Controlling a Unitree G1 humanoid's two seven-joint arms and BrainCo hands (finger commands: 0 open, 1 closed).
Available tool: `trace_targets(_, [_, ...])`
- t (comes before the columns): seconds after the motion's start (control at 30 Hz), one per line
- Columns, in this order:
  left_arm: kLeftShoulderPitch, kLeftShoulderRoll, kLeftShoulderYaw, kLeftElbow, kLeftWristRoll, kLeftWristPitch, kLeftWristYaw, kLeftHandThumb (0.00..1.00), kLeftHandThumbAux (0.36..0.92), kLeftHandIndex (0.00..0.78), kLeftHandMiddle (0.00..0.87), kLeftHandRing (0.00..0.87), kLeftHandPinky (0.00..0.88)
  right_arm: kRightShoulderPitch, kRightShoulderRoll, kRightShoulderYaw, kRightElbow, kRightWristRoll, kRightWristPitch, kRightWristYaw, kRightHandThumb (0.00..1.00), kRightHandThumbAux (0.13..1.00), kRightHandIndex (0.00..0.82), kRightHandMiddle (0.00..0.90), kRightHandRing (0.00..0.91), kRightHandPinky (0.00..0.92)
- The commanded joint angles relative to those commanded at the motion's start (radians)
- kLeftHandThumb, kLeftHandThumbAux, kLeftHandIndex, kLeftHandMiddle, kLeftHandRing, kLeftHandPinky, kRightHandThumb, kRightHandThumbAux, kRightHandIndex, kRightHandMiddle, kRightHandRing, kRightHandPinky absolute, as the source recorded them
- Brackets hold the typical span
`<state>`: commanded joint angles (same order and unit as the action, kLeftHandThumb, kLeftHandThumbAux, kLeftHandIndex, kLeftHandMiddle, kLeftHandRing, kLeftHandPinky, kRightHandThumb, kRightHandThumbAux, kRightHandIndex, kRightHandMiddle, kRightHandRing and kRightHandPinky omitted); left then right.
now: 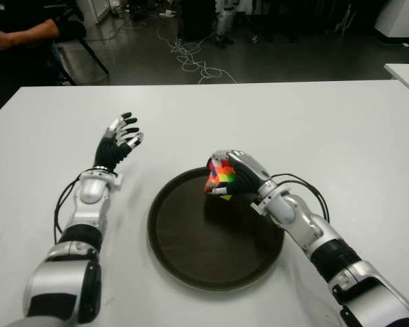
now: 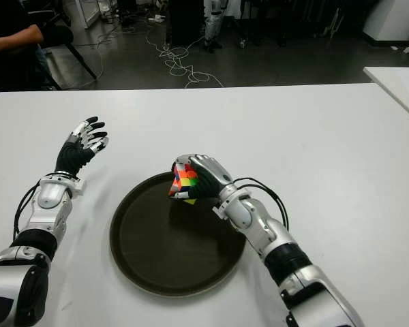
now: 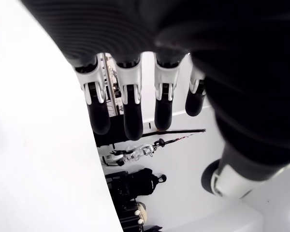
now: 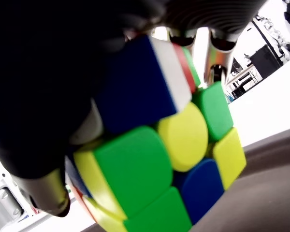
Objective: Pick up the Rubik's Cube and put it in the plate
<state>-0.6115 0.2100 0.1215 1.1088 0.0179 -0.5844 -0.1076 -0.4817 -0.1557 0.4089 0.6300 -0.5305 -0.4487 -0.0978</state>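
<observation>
The Rubik's Cube [image 1: 220, 176] is wrapped in the curled fingers of the right hand [image 1: 240, 174], held above the far rim of the plate [image 1: 191, 266], so the pick-up looks done and lowering and letting go remain. Its stickered plastic is glossy; the plate is round, dark and shallow on the smooth white counter [image 1: 341, 129]. The left hand [image 1: 119, 139] shows to the plate's left, fingers spread and holding nothing.

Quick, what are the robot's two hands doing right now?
Left hand: open, holding nothing, left of the plate.
Right hand: closed on the Rubik's Cube, over the plate.
</observation>
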Motion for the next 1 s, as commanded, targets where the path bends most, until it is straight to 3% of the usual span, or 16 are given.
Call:
trace_targets(0.7, [0.002, -0.004, 0.005, -0.011, -0.008, 0.0, -0.009, 0.238, 0.705, 0.118, 0.178, 0.185, 0.214, 0.009, 0.004, 0.001, -0.024, 0.003, 0.041, 0.061, 0.691, 0.737, 0.419, 0.508, 0.527, 0.554])
trace_targets(0.9, [0.003, -0.002, 0.001, -0.009, 0.001, 0.002, 0.0, 0.222, 0.705, 0.116, 0.175, 0.182, 0.202, 0.009, 0.008, 0.0, -0.013, 0.0, 0.024, 0.041, 0.691, 0.737, 0.418, 0.475, 0.487, 0.52])
trace_targets(1.0, [0.002, -0.002, 0.0, -0.01, 0.001, 0.002, -0.003, 0.221, 0.705, 0.117, 0.172, 0.184, 0.211, 0.009, 0.01, -0.001, -0.004, 0.001, 0.01, 0.028, 0.688, 0.74, 0.412, 0.41, 0.414, 0.453])
